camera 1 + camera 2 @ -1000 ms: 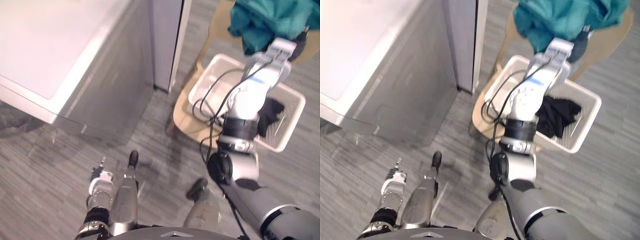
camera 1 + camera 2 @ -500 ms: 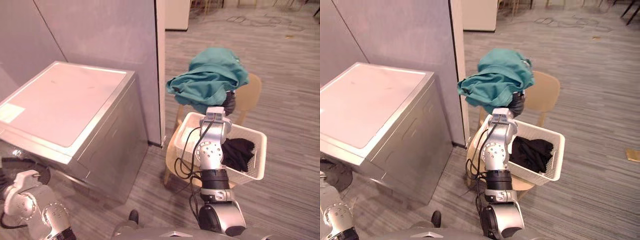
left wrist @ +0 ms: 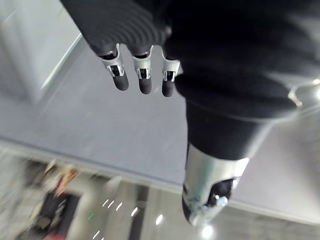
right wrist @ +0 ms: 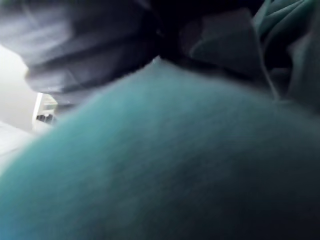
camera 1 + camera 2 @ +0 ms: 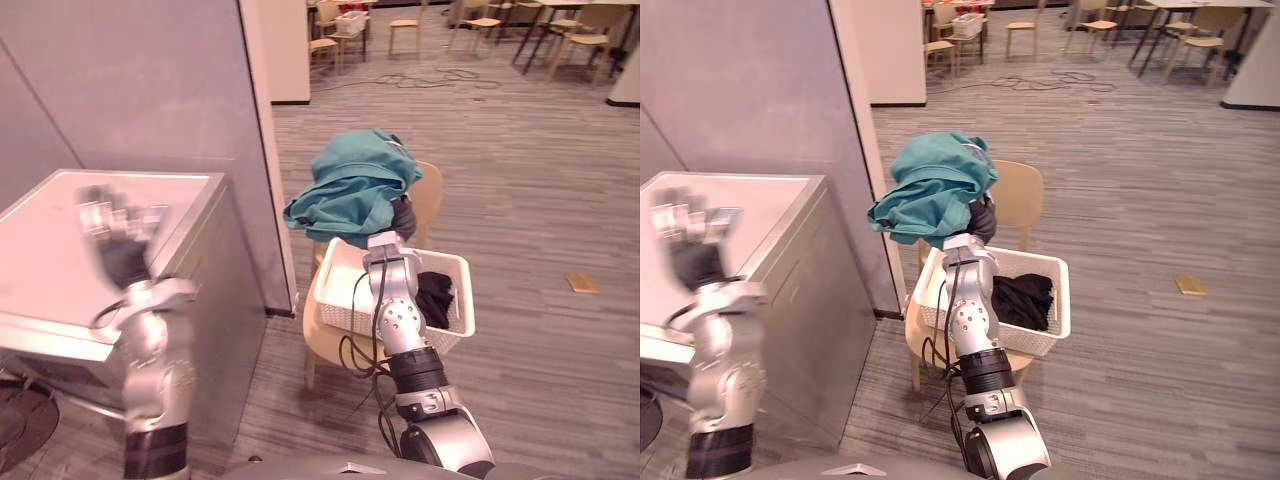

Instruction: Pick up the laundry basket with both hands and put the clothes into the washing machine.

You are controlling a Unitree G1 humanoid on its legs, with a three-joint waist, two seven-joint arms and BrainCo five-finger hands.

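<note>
A teal garment (image 5: 352, 190) hangs bunched over my right hand (image 5: 403, 216), held up above a white laundry basket (image 5: 453, 318). The teal cloth (image 4: 165, 160) lies right against the right wrist camera. The basket sits on a light wooden chair (image 5: 1019, 194) and holds a black garment (image 5: 1022, 297). The washing machine (image 5: 775, 208), a grey box with a pale top, stands at the left. My left hand (image 5: 122, 236) is raised in front of it, away from the basket, with its fingers (image 3: 141, 76) straight and nothing in it.
A grey partition wall (image 5: 150, 90) rises behind the washing machine. A small tan object (image 5: 582, 283) lies on the grey floor to the right. Chairs and tables (image 5: 480, 20) stand far back in the room.
The camera has tilted up, so the whole picture has shifted. My left arm has risen from low near the floor to chest height. The right hand still holds the teal garment over the basket.
</note>
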